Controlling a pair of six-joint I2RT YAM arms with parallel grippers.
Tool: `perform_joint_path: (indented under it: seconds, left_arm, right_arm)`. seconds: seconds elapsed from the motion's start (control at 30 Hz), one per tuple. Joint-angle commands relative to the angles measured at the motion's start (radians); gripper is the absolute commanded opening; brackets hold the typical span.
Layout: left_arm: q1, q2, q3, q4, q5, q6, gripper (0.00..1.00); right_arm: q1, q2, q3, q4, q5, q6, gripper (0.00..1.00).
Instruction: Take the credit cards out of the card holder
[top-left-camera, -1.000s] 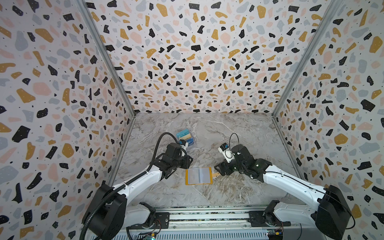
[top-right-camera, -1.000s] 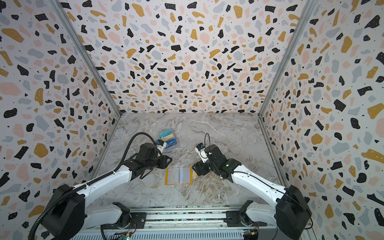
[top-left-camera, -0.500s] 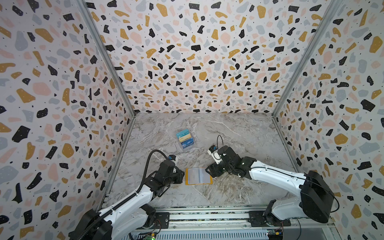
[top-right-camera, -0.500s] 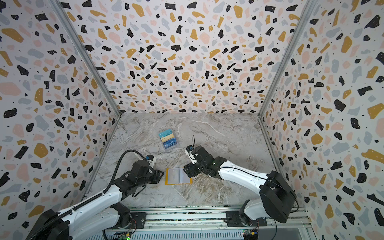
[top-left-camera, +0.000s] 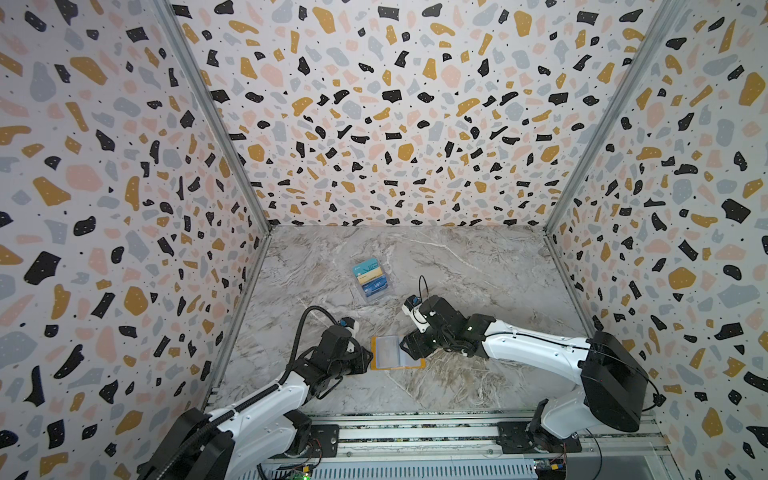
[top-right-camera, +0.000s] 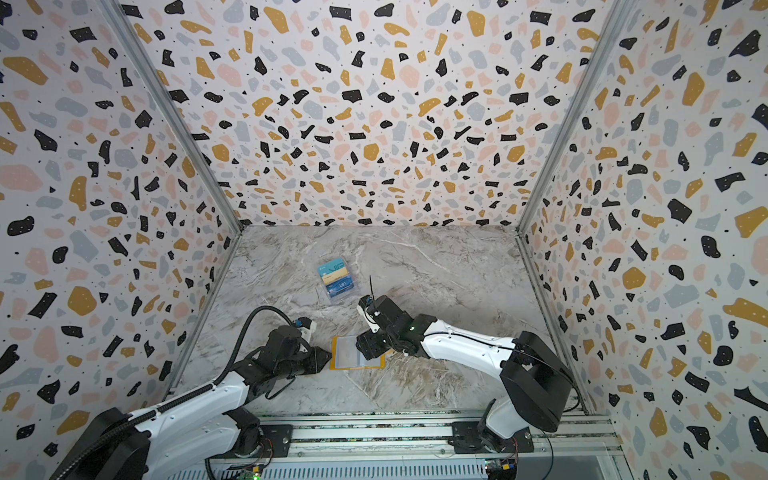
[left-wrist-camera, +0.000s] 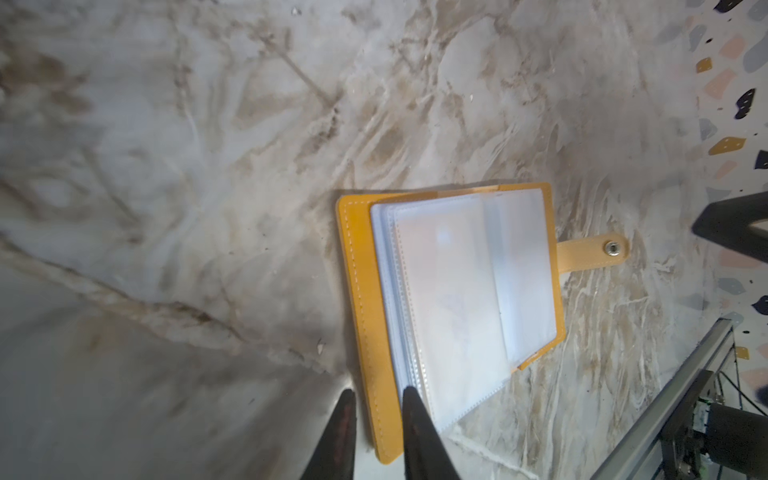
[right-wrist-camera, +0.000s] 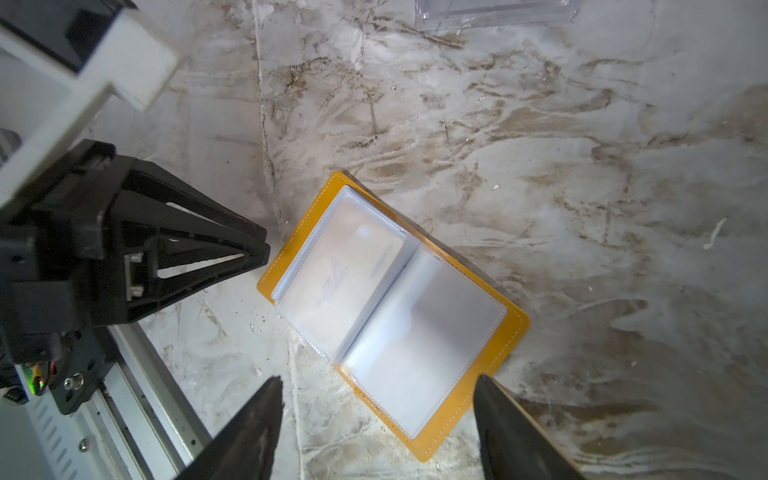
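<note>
Card holder (top-left-camera: 386, 353) is laid open and flat on the marble table (top-left-camera: 478, 266), between both grippers. Left gripper (left-wrist-camera: 376, 411) is set at the outer cover edge, jaws narrow, with the edge between them but not seen clamped. Right gripper (right-wrist-camera: 378, 384) is held over the opposite page, jaws wide, nothing held. One credit card (right-wrist-camera: 338, 272) is seen faintly inside a frosted sleeve. Other cards are stacked in the clear box (top-left-camera: 371, 277), well apart. Step judged: pinning the cover ahead of extraction. Next: cover to be clamped, then the card edge pinched and slid out through the sleeve opening.
</note>
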Motion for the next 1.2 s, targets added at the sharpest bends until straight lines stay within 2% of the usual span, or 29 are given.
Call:
perform_joint_path:
  seconds: [0.0,0.57,0.8,0.93,1.07,1.17]
  left_arm:
    - [-0.009,0.011,-0.022,0.045,-0.006,0.017,0.22]
    - [-0.08,0.138,-0.009,0.131,0.094,0.021,0.11]
    - [-0.085,0.079,0.028,0.056,-0.034,0.005,0.15]
    - [-0.085,0.007,0.075,-0.007,-0.065,0.001,0.14]
    - [-0.086,-0.009,0.098,0.005,-0.048,0.004,0.09]
    - [-0.085,0.032,0.107,0.038,-0.016,0.0,0.0]
  right_arm:
    - [0.007,-0.006,0.042,-0.025,0.027,0.028,0.73]
    - [0.007,0.005,0.037,-0.046,0.054,0.045,0.71]
    - [0.019,0.029,0.048,-0.052,0.051,0.014,0.71]
    - [0.021,0.044,0.056,-0.051,0.051,0.011,0.72]
    - [0.022,0.058,0.058,-0.036,0.043,0.014,0.73]
    - [0.023,0.071,0.057,-0.019,0.031,0.016,0.73]
